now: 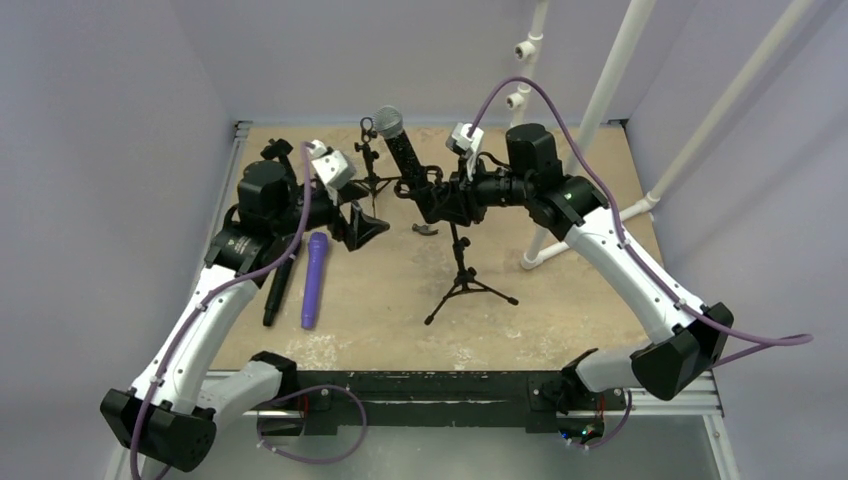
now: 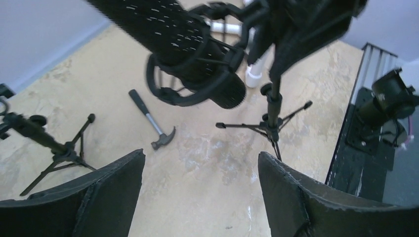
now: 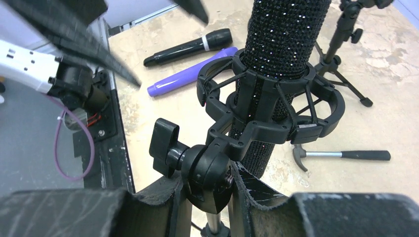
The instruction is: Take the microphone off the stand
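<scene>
Zero progress we see: microphone (image 1: 403,150) clipped in stand (image 1: 461,262) above right gripper (image 3: 207,185) (clamped on stand joint); left gripper (image 2: 200,158) agape, empty

A purple microphone (image 1: 314,280) and a black microphone (image 1: 277,290) lie together behind the left tool (image 2: 200,158); a hammer (image 2: 150,123) lies ahead of it, a spare tripod (image 2: 59,150) to its left
</scene>
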Tool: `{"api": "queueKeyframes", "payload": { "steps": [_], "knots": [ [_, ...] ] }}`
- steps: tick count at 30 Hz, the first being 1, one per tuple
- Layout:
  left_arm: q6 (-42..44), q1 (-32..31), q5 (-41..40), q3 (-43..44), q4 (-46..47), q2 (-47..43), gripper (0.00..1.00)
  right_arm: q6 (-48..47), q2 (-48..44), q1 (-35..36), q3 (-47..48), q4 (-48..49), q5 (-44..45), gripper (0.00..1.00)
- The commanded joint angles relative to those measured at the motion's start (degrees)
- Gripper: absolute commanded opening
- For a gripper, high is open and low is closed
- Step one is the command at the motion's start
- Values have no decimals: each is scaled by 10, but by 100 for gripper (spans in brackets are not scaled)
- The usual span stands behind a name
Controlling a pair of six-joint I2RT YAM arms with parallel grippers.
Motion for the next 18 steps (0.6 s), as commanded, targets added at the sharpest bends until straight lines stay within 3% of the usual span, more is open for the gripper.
{"api": "queueKeyframes", "payload": {
  "steps": [1,10,18],
  "knots": [
    [-122,58,51,14,86,-12,82,-58,-31,1,-5,44,-66,0],
    [-239,70,113,27,262,35,86,-109,-24,1,-24,58,-127,0],
    [-326,70,118,5,378,77,91,-109,-23,4,-33,71,-150,0]
  ]
}}
